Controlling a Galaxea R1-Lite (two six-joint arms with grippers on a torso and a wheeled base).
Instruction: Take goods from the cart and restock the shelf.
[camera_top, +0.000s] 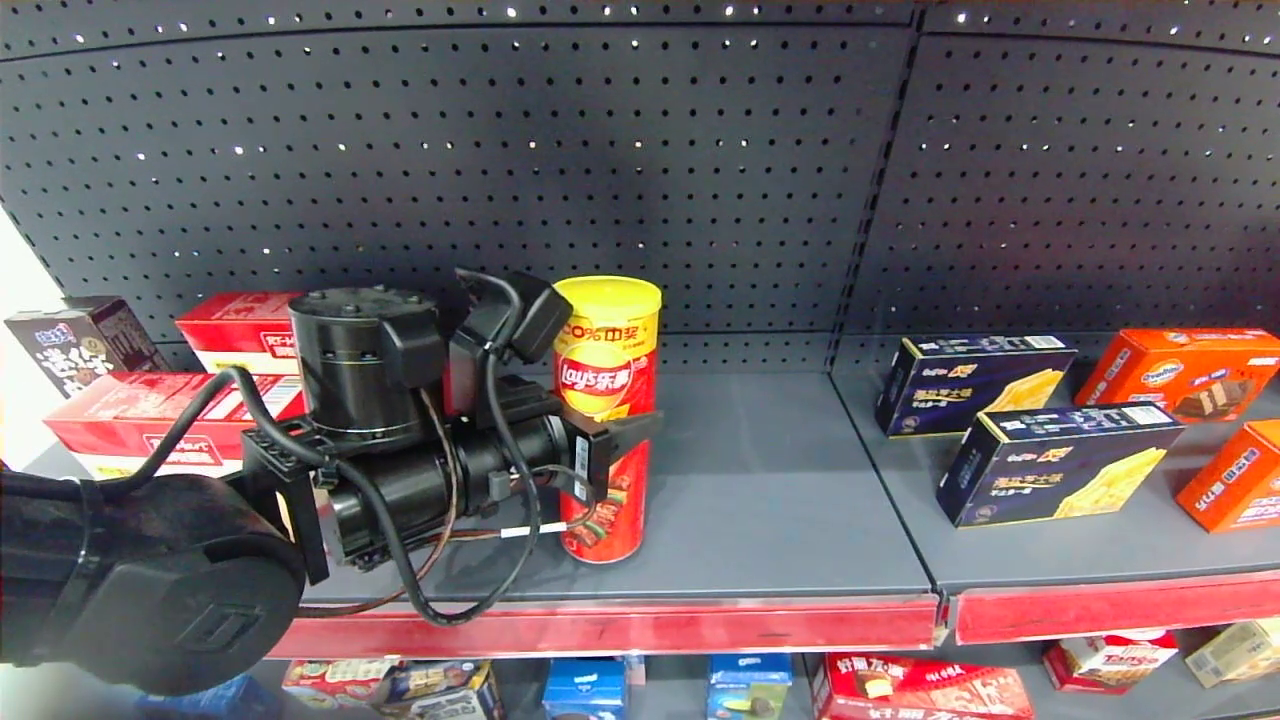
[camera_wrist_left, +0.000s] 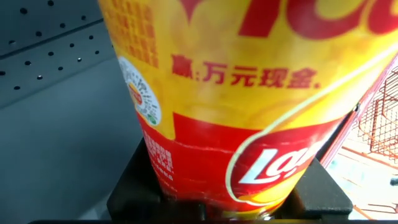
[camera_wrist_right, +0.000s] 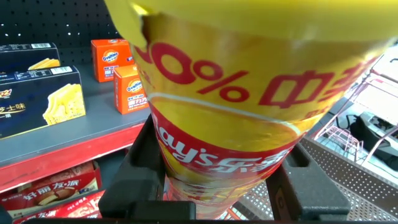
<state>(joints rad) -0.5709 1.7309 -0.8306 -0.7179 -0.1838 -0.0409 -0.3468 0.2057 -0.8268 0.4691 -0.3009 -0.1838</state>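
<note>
A red and yellow chips can (camera_top: 608, 380) stands upright on the grey shelf board (camera_top: 780, 500), near its front edge. My left gripper (camera_top: 625, 420) comes in from the left and is shut on the can's middle, one finger (camera_top: 632, 427) crossing its front. In the left wrist view the can (camera_wrist_left: 249, 112) sits between the black fingers (camera_wrist_left: 134, 186). My right gripper (camera_wrist_right: 217, 186) is shut on a second chips can (camera_wrist_right: 249, 112), held beside the shelf and over the wire cart (camera_wrist_right: 348, 162).
Red boxes (camera_top: 170, 420) and a dark box (camera_top: 80, 340) lie left of the can. Dark blue boxes (camera_top: 1060, 460) and orange boxes (camera_top: 1180, 375) fill the right bay. Bare shelf lies between the can and the blue boxes. Goods line the lower shelf (camera_top: 900, 685).
</note>
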